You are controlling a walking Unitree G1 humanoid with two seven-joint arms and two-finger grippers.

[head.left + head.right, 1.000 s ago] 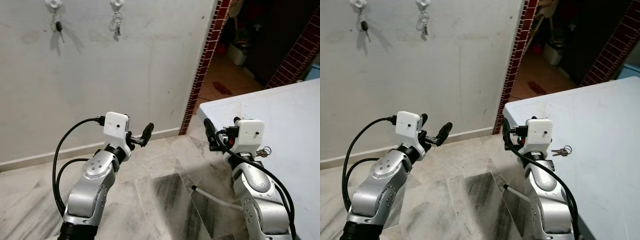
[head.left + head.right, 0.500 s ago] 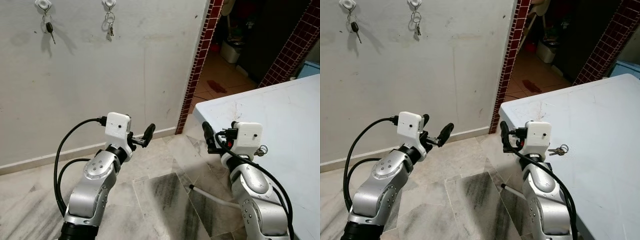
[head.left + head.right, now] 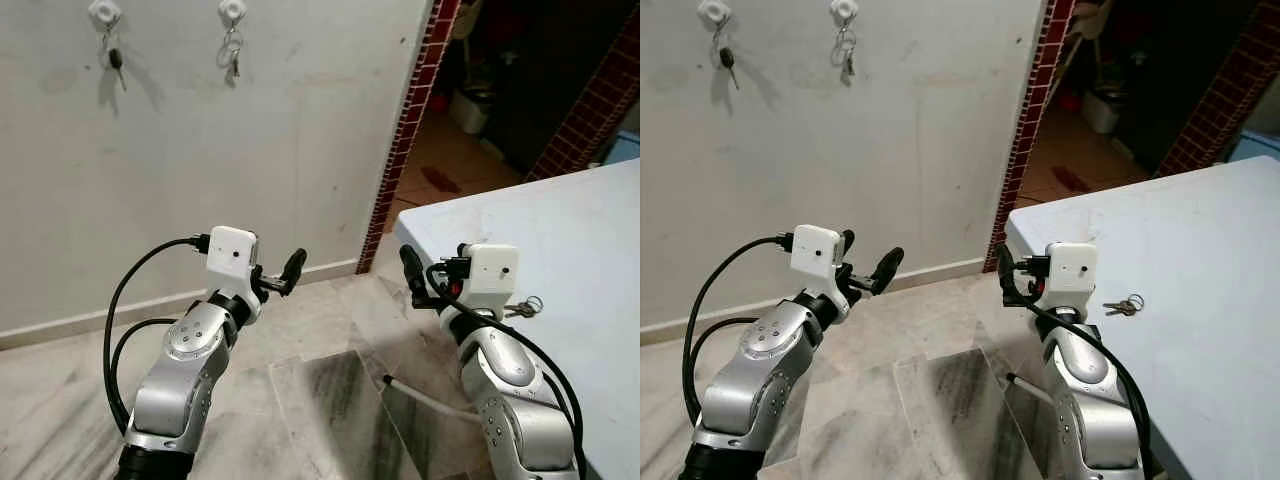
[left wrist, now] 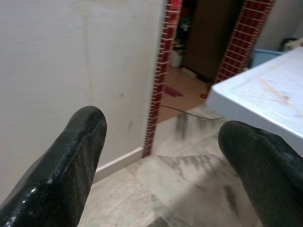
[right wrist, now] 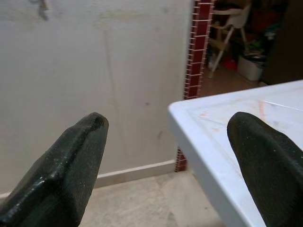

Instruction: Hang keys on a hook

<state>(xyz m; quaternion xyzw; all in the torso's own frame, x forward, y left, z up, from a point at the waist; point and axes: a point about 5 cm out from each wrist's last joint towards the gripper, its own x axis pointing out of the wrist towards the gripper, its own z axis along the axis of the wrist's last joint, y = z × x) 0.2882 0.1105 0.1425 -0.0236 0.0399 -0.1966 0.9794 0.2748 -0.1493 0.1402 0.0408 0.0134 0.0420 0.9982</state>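
A big grey-white wall [image 3: 250, 150] fills the back. It looks like rough plaster with smudges and small dark marks. A pale skirting strip runs along its foot. No words or labels can be read anywhere.

The floor [image 3: 300, 400] is shiny marble tile, cream with dark grey streaks.

On the robot's right is a white table [image 3: 1200, 260]. Its top is flat and smooth, with faint orange scratches near the far corner. The near left edge sits just beside the right arm.

A red brick post [image 3: 405, 130] stands at the end of the wall. Behind it a dark doorway opens onto a reddish floor.

The left arm is silver metal with a white box on the wrist and a black cable that loops out and back. The left gripper [image 4: 163, 156] is held up over the floor, pointing at the wall and the brick post. Its two black fingers [image 4: 71, 161] are spread wide with nothing between them.

The right gripper [image 5: 170, 165] is held up by the table's far left corner. Its black fingers [image 5: 61, 165] are wide apart too, and hold nothing.

A small bunch of keys [image 3: 1124, 305] lies flat on the table, near its left edge, just beside the right wrist box. They are silvery, on a ring.

High on the wall are two small white hooks. The left hook [image 3: 104, 12] has a dark key [image 3: 116, 60] hanging from it. The right hook [image 3: 232, 10] has a little key bunch [image 3: 232, 55] hanging.
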